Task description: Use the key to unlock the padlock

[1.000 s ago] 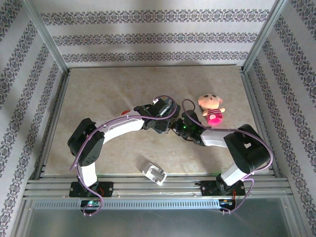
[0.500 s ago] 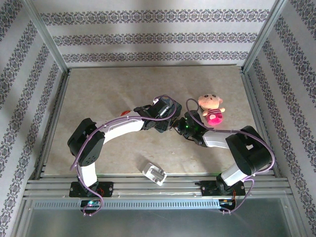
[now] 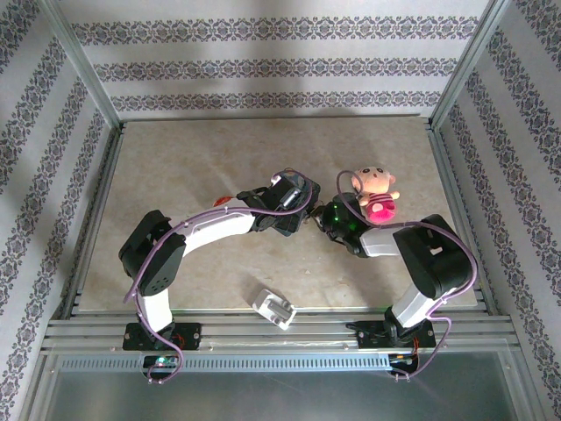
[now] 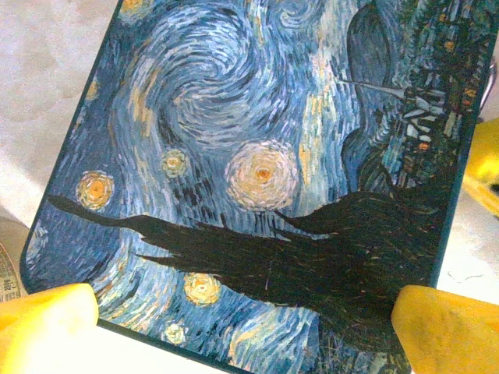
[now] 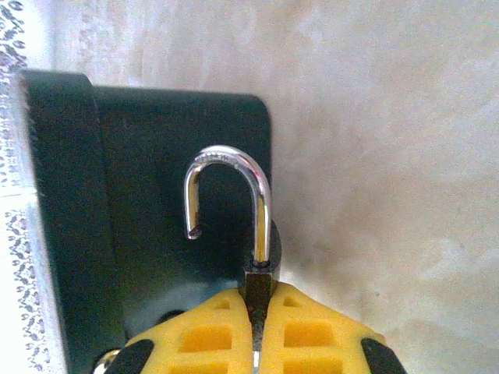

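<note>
My right gripper is shut on the padlock, pinching its dark body between the yellow fingers. The silvery shackle stands up out of the body with its left end hanging free, so the padlock is open. In the top view the right gripper is at mid-table, close to my left gripper. The left gripper is open, its yellow fingertips wide apart over the blue painted tin. The key is out of view.
A pink plush doll lies just behind the right wrist. A white blocky plug sits near the front edge between the arm bases. A small red thing peeks out by the left forearm. A dark boxy shape stands left of the padlock.
The right arm has drawn the padlock back and slightly right, toward the plush doll. The left arm has barely moved.
</note>
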You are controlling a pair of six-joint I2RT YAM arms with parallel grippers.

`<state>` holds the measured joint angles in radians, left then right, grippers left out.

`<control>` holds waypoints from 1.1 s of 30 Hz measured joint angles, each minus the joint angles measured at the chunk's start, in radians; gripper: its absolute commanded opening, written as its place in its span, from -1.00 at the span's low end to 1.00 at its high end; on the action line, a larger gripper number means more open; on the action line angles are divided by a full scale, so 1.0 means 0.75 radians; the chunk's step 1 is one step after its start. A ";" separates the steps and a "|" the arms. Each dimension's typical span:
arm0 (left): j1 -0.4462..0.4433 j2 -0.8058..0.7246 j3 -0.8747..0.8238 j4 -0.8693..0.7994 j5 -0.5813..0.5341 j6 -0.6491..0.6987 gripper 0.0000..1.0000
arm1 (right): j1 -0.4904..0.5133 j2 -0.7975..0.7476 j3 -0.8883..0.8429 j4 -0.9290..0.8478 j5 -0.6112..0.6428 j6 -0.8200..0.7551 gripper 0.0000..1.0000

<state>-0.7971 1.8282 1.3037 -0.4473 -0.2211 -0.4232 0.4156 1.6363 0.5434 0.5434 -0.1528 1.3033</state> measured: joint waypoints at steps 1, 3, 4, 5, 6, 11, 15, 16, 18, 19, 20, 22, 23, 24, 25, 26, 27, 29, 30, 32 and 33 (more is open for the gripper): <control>0.001 -0.001 -0.003 0.004 -0.002 0.001 0.94 | -0.007 -0.020 -0.011 -0.002 0.001 -0.002 -1.00; 0.007 -0.003 -0.006 0.010 -0.003 0.005 0.90 | -0.017 -0.070 -0.034 -0.011 0.006 -0.016 -1.00; 0.010 -0.005 -0.008 0.016 0.001 0.013 0.90 | -0.020 -0.104 -0.048 -0.027 0.009 -0.027 -1.00; 0.012 -0.006 -0.011 0.023 0.002 0.025 0.89 | -0.021 -0.141 -0.061 -0.046 0.010 -0.039 -1.00; 0.016 -0.007 -0.013 0.030 0.003 0.036 0.89 | -0.022 -0.174 -0.071 -0.068 0.011 -0.051 -1.00; 0.070 -0.010 -0.020 0.085 -0.002 0.125 0.92 | -0.019 -0.342 -0.097 -0.205 0.021 -0.132 -1.00; 0.148 -0.010 -0.019 0.113 -0.013 0.207 1.00 | -0.006 -0.441 -0.098 -0.332 0.044 -0.196 -1.00; 0.167 -0.010 -0.015 0.114 -0.021 0.227 0.99 | 0.003 -0.463 -0.098 -0.369 0.049 -0.213 -1.00; 0.189 -0.015 -0.012 0.113 -0.027 0.259 0.99 | 0.020 -0.495 -0.098 -0.438 0.060 -0.245 -1.00; 0.196 -0.020 -0.012 0.109 -0.027 0.270 0.99 | 0.028 -0.510 -0.098 -0.477 0.068 -0.262 -1.00; 0.199 -0.028 -0.013 0.108 -0.020 0.278 0.99 | 0.037 -0.524 -0.098 -0.513 0.077 -0.277 -1.00; 0.200 -0.057 -0.016 0.107 0.013 0.283 0.99 | 0.045 -0.546 -0.098 -0.569 0.091 -0.300 -1.00; 0.199 -0.081 -0.021 0.107 0.038 0.285 0.99 | 0.046 -0.556 -0.100 -0.593 0.095 -0.310 -1.00; 0.199 -0.101 -0.023 0.104 0.059 0.285 0.99 | 0.046 -0.566 -0.102 -0.612 0.101 -0.316 -1.00; 0.197 -0.119 -0.023 0.101 0.080 0.286 0.99 | 0.046 -0.577 -0.106 -0.631 0.108 -0.321 -1.00; 0.192 -0.133 -0.023 0.097 0.091 0.286 0.99 | 0.046 -0.587 -0.108 -0.647 0.115 -0.326 -1.00; 0.189 -0.138 -0.022 0.090 0.101 0.286 0.99 | 0.046 -0.594 -0.109 -0.660 0.119 -0.329 -1.00; 0.171 -0.134 -0.016 0.054 0.111 0.288 0.90 | 0.046 -0.602 -0.111 -0.682 0.128 -0.342 -1.00; 0.160 -0.125 -0.014 0.036 0.114 0.289 0.83 | 0.046 -0.603 -0.111 -0.689 0.130 -0.344 -1.00; 0.131 -0.099 -0.010 -0.002 0.120 0.298 0.66 | 0.046 -0.602 -0.111 -0.698 0.136 -0.350 -1.00; 0.118 -0.086 -0.010 -0.015 0.121 0.299 0.63 | 0.046 -0.602 -0.111 -0.701 0.139 -0.352 -1.00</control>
<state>-0.7086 1.7634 1.2964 -0.4583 -0.1307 -0.1993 0.4500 1.1847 0.4603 0.0177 -0.0486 1.0393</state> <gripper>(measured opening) 0.861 0.041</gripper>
